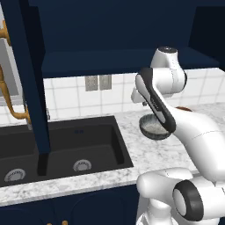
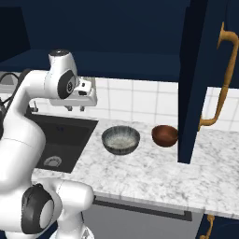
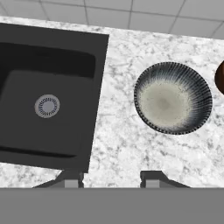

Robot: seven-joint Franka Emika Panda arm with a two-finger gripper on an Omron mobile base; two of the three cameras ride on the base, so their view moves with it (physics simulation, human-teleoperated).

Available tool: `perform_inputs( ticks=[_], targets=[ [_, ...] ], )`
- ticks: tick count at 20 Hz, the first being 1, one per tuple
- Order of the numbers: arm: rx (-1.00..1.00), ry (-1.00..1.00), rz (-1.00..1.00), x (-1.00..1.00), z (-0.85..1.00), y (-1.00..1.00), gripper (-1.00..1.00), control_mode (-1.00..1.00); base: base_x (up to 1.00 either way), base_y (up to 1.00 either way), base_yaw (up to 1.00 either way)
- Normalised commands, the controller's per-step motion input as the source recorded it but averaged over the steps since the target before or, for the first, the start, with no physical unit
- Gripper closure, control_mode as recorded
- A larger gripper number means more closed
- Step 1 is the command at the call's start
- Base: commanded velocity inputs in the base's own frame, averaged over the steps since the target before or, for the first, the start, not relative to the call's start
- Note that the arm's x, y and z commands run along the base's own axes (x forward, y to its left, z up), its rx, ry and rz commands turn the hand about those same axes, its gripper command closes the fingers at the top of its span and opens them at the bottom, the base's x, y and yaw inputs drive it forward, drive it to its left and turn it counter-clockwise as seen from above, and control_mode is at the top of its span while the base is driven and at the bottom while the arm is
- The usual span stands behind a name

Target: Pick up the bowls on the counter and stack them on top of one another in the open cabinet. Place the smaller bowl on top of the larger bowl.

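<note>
The bowls sit on the counter [image 1: 132,149] untouched, so I judge I am at the very first step: going for the grey bowl, which must enter the cabinet first as the base of the stack.

From the left base view, the grey bowl [image 1: 154,128] lies at about 3 o'clock from the black sink [image 1: 57,149], partly hidden behind my arm. A sliver of the brown bowl [image 1: 185,108] peeks out past the forearm at roughly 2 o'clock from the grey one. The open cabinet [image 1: 118,61] spans the top of the picture, its shelf bare where I can see it, its door [image 1: 27,79] hanging in front of the sink.

From the right base view, the grey bowl [image 2: 121,139] and the brown bowl [image 2: 165,135] stand side by side, near but apart, the brown one at 3 o'clock of the grey. The gripper [image 2: 74,108] hangs high above the sink's edge, at about 10 o'clock from the grey bowl, with nothing in it. The cabinet door [image 2: 198,79] stands just beside the brown bowl.

From the hand view, the fingertips [image 3: 72,178] are spread wide and empty over the strip of counter between sink [image 3: 48,100] and grey bowl [image 3: 173,103]; that bowl lies at 1 o'clock from the gripper [image 3: 111,178]. The brown bowl [image 3: 220,77] shows at the edge, at 3 o'clock.

Next, I reckon I must shift toward the grey bowl, come down over one side of its rim, and pinch the wall there.
</note>
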Motion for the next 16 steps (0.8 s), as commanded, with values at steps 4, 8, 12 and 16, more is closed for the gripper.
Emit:
perform_inputs(
  ticks=[4,8,12,16],
  targets=[
    [0.09,0.00,-0.05,-0.10,-0.03,-0.32,-1.00,-1.00,0.00,0.00,0.00],
    [0.16,-0.09,-0.35,-0.44,-0.16,-1.00,-1.00,-1.00,0.00,0.00,0.00],
    [0.10,-0.11,-0.43,-0.16,-0.36,-1.00,-1.00,-1.00,0.00,0.00,0.00],
    [0.05,-0.12,-0.50,-0.01,-0.47,-1.00,-1.00,-1.00,0.00,0.00,0.00]
  ],
)
